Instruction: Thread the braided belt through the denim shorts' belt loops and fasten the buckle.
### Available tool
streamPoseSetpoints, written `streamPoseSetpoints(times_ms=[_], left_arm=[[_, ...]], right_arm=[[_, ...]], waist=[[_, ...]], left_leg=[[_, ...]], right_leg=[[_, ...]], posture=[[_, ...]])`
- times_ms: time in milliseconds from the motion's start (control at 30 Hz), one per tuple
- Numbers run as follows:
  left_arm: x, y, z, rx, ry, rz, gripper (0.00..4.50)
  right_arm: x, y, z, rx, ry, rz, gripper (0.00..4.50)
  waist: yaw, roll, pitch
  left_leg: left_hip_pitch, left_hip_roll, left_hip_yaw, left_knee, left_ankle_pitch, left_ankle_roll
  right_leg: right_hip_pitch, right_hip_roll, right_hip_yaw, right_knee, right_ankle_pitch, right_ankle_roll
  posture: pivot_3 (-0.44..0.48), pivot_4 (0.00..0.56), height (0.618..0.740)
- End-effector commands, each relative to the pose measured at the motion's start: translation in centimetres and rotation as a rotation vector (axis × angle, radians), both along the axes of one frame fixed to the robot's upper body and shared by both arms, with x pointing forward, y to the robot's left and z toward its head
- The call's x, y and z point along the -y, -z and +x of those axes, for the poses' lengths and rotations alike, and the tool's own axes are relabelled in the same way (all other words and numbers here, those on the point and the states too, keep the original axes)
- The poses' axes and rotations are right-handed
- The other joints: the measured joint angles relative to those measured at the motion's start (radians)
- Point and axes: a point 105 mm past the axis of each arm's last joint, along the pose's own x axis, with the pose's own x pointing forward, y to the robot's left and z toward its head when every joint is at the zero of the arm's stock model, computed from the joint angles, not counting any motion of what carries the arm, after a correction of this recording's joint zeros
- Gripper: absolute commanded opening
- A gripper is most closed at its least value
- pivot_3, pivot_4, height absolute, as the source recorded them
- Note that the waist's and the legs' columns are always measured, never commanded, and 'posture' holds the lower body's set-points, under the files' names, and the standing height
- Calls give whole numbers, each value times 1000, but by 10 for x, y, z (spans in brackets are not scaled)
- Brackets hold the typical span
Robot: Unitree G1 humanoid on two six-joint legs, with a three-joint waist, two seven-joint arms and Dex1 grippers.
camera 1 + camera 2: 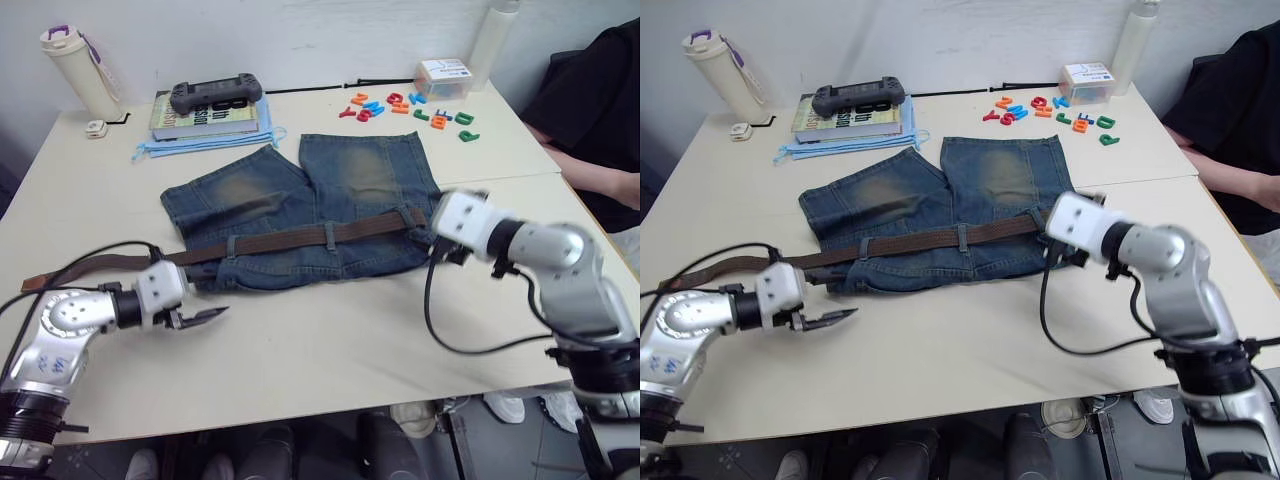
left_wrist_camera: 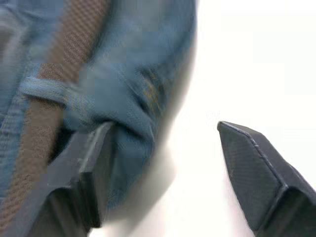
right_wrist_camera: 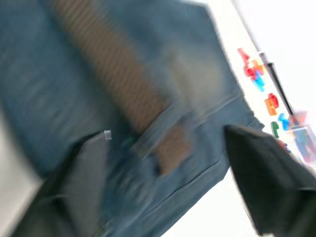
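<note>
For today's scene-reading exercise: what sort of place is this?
Probably an indoor lab or workroom: a plain pale table against a white wall, holding mixed test props such as denim shorts, plastic letters and a game controller.

The denim shorts (image 1: pixel 300 215) are matt blue cloth, faded pale on the thighs. The braided belt (image 1: pixel 300 240) is coarse brown weave, its ribbing plain in the left wrist view. The table (image 1: pixel 330 350) is smooth, matt cream. The toy letters (image 1: pixel 410 110) are glossy plastic. Both arms look brushed metal.
</note>
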Motion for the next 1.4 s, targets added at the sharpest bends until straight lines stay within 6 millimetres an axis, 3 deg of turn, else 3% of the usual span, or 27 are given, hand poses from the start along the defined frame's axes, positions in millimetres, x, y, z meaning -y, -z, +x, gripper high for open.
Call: streamPoseSetpoints(times_ms=[33,200,300,400,500,800,900,933,1033,1100,1200,1333,1400], left_arm=[[-12,-28,12,-58,-51,-146,3408],[-36,-25,42,-173,-158,-229,3408],[-41,-26,57,-218,-178,-266,3408],[-37,-26,68,-272,-176,-294,3408],[-31,-22,75,-307,-174,-307,3408],[-3,12,75,-485,-106,-301,3408],[4,18,74,-477,-70,-269,3408],[5,19,74,-464,-66,-256,3152],[6,15,77,-421,-60,-270,2124],[6,9,81,-374,-69,-275,1035],[5,-4,87,-301,-86,-293,329],[4,-41,91,-48,-67,-276,244],[6,-50,83,87,-24,-201,244]], right_arm=[[3,-10,8,-98,16,131,3963],[1,14,36,-354,88,306,3963],[-7,20,48,-444,72,375,3963],[-12,26,56,-543,40,440,3963],[-12,35,62,-608,43,460,3963],[-20,52,67,-738,2,487,3963],[-17,56,68,-734,13,473,3058],[-16,56,68,-728,18,474,2628],[-15,52,71,-690,17,465,1202],[-14,46,73,-657,19,476,213],[-15,33,75,-591,-3,485,161],[-20,-6,61,-372,-115,398,161],[-22,-20,45,-237,-168,311,161]], waist=[[1,0,0],[-4,0,0],[-7,0,0],[-8,-1,0],[-13,-1,0],[-33,-1,-1],[-32,-1,-1],[-32,-1,-1],[-32,-1,-1],[-31,-1,-1],[-31,-1,-1],[-30,-2,-1],[-29,-1,-1]], left_leg=[[0,0,0,0,0,0],[0,-1,1,0,0,0],[-3,-1,3,0,0,0],[-18,-1,3,10,0,-2],[-24,-4,6,14,0,-1],[-26,-3,5,16,0,-1],[-26,-3,5,17,0,-1],[-26,-3,5,18,0,-1],[-26,-3,5,19,0,-2],[-27,-3,5,20,0,-2],[-27,-3,5,22,-1,-2],[-28,-3,4,25,-1,-2],[-31,-3,3,27,-1,-3]], right_leg=[[0,0,0,0,0,0],[-1,0,0,0,0,0],[-6,0,0,4,0,0],[-21,0,-1,13,0,0],[-27,-2,-3,16,0,0],[-28,-2,-4,18,1,0],[-28,-2,-3,19,1,0],[-28,-2,-3,20,1,0],[-28,-2,-3,21,1,0],[-28,-2,-3,22,1,0],[-28,-2,-3,23,1,0],[-29,-2,-3,25,1,1],[-31,-2,-4,26,1,1]], posture=[[0,150,738],[0,150,738],[0,150,738],[0,150,738],[0,150,738],[0,150,738],[0,150,738],[0,150,738],[0,150,738],[0,150,738],[0,150,738],[0,150,738],[0,150,738]])
